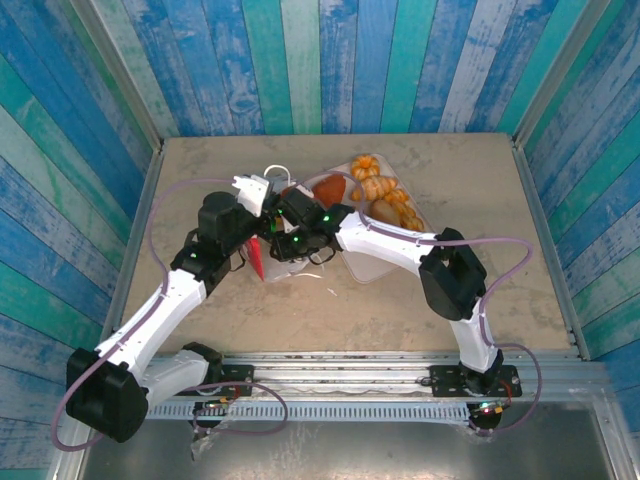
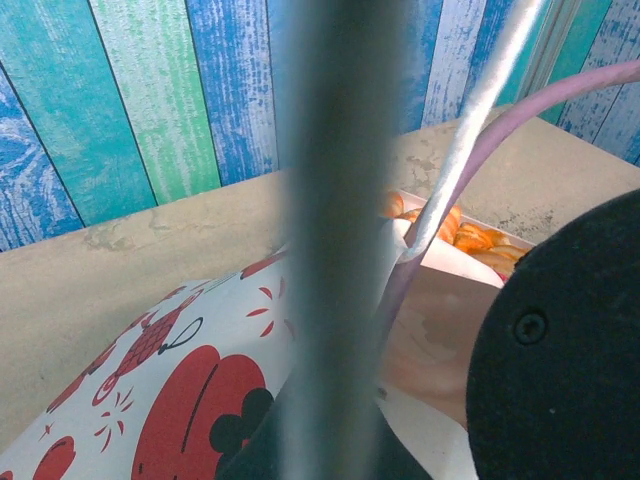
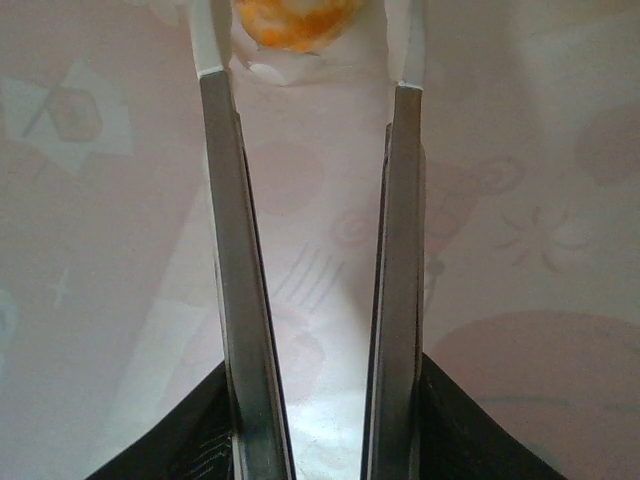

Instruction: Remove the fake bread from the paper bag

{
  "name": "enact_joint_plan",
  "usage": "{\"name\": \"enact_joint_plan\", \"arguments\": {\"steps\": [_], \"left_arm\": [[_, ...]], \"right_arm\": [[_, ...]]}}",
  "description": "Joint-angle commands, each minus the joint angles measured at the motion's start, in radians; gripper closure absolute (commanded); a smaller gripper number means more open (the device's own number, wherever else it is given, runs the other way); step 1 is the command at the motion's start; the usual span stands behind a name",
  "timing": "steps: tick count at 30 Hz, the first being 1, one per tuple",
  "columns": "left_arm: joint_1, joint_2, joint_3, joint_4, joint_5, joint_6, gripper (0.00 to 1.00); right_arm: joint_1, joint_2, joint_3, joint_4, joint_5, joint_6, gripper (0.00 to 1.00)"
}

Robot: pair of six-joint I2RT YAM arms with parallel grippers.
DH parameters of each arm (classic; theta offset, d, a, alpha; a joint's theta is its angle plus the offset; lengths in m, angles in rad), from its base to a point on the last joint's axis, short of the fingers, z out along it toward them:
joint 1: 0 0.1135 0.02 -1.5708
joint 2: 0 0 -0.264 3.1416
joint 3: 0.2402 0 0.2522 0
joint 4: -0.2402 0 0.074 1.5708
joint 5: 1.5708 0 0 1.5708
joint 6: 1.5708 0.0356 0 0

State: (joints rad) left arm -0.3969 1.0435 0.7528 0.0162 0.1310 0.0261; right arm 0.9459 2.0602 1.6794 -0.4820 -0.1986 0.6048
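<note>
Orange fake bread (image 3: 290,18) lies between the parted right jaws' tips; left jaws' state unclear.

Bright even light; soft shadows; wrist views' near foreground blurred.

Fake bread (image 1: 375,187) gleamed like glossy plastic; paper bag (image 2: 150,385) looked matt, printed; fingers (image 3: 238,300) were smooth brushed metal; far wall (image 1: 330,60) was weathered painted wood.
</note>
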Motion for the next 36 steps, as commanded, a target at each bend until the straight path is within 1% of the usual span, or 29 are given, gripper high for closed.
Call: {"name": "enact_joint_plan", "arguments": {"steps": [1,4,10,14,19,26,30,36], "left_arm": [[-0.008,0.013,0.021,0.019,0.041,-0.005,0.91],[-0.008,0.018,0.023,0.022,0.042,-0.006,0.91],[-0.008,0.028,0.022,0.032,0.061,-0.012,0.91],[-0.008,0.027,0.022,0.032,0.065,-0.012,0.91],[-0.007,0.02,0.007,0.042,0.047,-0.006,0.91],[-0.008,-0.003,-0.037,0.083,-0.071,-0.023,0.92],[-0.008,-0.015,-0.064,0.105,-0.128,-0.03,0.92],[-0.008,-0.022,-0.078,0.118,-0.169,-0.038,0.93]], "right_arm": [[0.003,0.021,0.015,0.065,-0.048,-0.011,0.58],[0.004,0.023,0.006,0.082,-0.064,-0.017,0.58],[-0.001,0.054,0.025,0.075,-0.053,-0.004,0.58],[-0.006,0.072,0.044,0.075,-0.049,0.007,0.66],[-0.006,0.058,0.041,0.075,-0.032,0.001,0.8],[-0.006,-0.026,-0.026,0.083,-0.032,0.002,0.98],[-0.006,-0.084,-0.058,0.086,-0.026,0.006,0.99],[-0.006,-0.14,-0.095,0.076,-0.021,0.026,0.99]]}}
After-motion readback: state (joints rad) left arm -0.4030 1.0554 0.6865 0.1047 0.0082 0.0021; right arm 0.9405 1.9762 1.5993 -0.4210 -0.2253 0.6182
